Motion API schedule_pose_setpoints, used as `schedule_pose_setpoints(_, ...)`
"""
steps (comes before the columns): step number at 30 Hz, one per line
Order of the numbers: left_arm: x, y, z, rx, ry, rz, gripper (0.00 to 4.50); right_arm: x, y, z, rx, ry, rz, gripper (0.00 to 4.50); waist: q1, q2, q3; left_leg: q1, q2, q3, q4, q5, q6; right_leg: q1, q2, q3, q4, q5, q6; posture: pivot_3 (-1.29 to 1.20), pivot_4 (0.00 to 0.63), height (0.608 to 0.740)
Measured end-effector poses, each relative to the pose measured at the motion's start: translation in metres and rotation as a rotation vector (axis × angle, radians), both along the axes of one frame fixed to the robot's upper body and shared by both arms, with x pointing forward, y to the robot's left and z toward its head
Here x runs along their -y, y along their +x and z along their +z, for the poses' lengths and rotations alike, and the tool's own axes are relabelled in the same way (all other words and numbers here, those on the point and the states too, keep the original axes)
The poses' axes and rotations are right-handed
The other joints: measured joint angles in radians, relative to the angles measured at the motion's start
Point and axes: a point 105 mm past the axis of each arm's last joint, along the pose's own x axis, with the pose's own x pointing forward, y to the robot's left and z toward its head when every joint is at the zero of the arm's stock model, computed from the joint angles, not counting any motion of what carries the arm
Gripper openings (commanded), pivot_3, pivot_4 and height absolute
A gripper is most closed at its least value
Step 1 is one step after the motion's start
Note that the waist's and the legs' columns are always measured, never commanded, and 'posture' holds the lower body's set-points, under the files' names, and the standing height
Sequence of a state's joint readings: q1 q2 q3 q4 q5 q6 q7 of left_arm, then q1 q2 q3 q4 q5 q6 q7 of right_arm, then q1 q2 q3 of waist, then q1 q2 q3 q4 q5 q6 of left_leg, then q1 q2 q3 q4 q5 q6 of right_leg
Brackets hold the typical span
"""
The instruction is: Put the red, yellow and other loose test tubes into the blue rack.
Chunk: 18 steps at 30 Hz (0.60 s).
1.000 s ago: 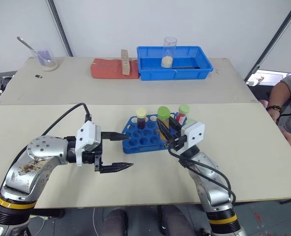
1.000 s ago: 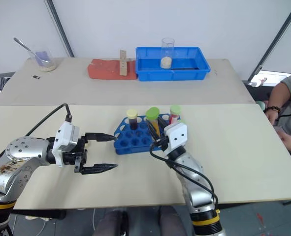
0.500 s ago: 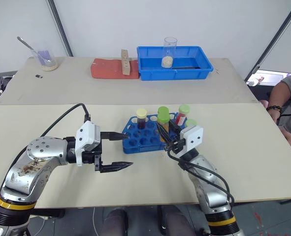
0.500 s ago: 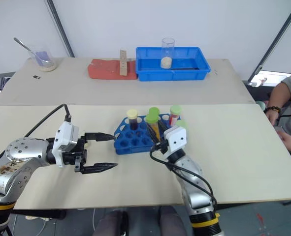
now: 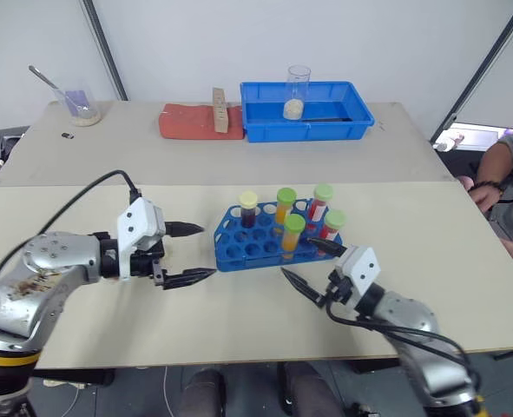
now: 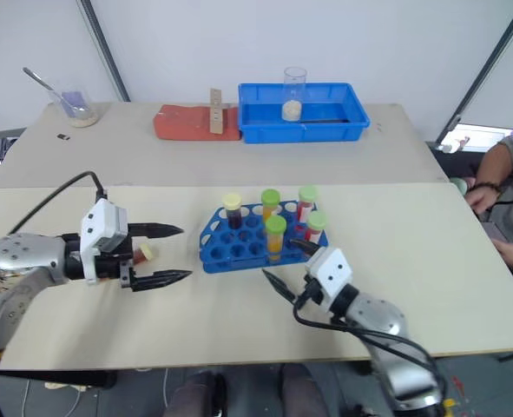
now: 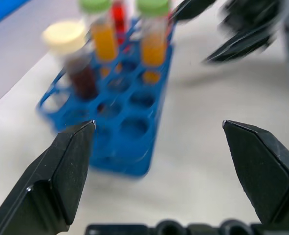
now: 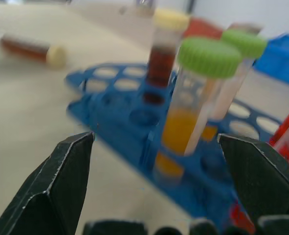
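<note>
The blue rack (image 5: 254, 246) stands mid-table with several capped tubes upright in it. Among them are a dark one with a cream cap (image 5: 249, 208) and a yellow one with a green cap (image 5: 292, 235) in the front row. My right gripper (image 5: 296, 255) is open just in front of the rack, apart from that yellow tube (image 8: 193, 107). One loose test tube (image 8: 29, 49), dark red-brown with a cream cap, lies flat on the table left of the rack, partly behind my left gripper (image 6: 185, 253). That gripper is open and empty, pointing at the rack (image 7: 129, 98).
On the far table sit a blue tray (image 5: 356, 113) holding a glass beaker (image 5: 298, 91), a red pad (image 5: 187, 122) with a wooden block (image 5: 221, 109), and a cup with a spoon (image 5: 78, 104). A person (image 5: 508, 182) sits at the right edge.
My right gripper opened, left the yellow green-capped tube standing in the rack's front row, and drew back toward me and to the right. My left gripper shifted left, away from the rack.
</note>
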<state>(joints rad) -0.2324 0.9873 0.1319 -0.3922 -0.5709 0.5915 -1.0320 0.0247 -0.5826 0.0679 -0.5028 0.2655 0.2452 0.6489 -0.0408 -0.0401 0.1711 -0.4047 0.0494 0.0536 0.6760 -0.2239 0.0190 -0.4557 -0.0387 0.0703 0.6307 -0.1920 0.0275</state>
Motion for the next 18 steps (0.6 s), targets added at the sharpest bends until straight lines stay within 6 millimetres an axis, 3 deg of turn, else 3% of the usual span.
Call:
schedule_pose_setpoints(3, -0.021, 0.007, -0.001, -0.026, 0.074, 0.082, 4.50, 0.009, -0.008, 0.013, -0.059, -0.058, 0.091, 4.47, 0.000, 0.000, 0.000, 0.001, 0.000, 0.000, -0.001, 0.000, 0.000, 0.000, 0.000, 0.000, 0.000, 0.000, -0.001, 0.00, 0.150, 0.740)
schedule_pose_setpoints(8, -0.056, 0.018, -0.014, -0.100, 0.255, 0.184, 4.50, 0.005, -0.018, 0.047, -0.157, -0.094, 0.290, 4.47, 0.002, -0.001, 0.001, 0.000, 0.000, 0.000, -0.002, 0.000, 0.000, 0.000, 0.000, 0.000, -0.001, -0.001, -0.002, 0.00, 0.150, 0.740)
schedule_pose_setpoints(13, -0.059, 0.025, -0.025, -0.152, 0.338, 0.184, 4.50, -0.001, -0.026, 0.060, -0.251, -0.113, 0.395, 4.47, 0.021, -0.004, 0.003, -0.003, 0.000, 0.000, -0.002, 0.000, 0.000, -0.001, 0.000, -0.001, -0.003, -0.001, -0.001, 0.00, 0.150, 0.740)
schedule_pose_setpoints(18, -0.076, 0.032, -0.026, -0.184, 0.429, 0.213, 4.50, -0.011, -0.038, 0.068, -0.265, -0.121, 0.478, 4.47, 0.027, -0.004, 0.003, -0.004, 0.000, 0.000, -0.002, 0.000, 0.000, -0.002, 0.000, -0.001, -0.002, -0.001, -0.001, 0.00, 0.150, 0.740)
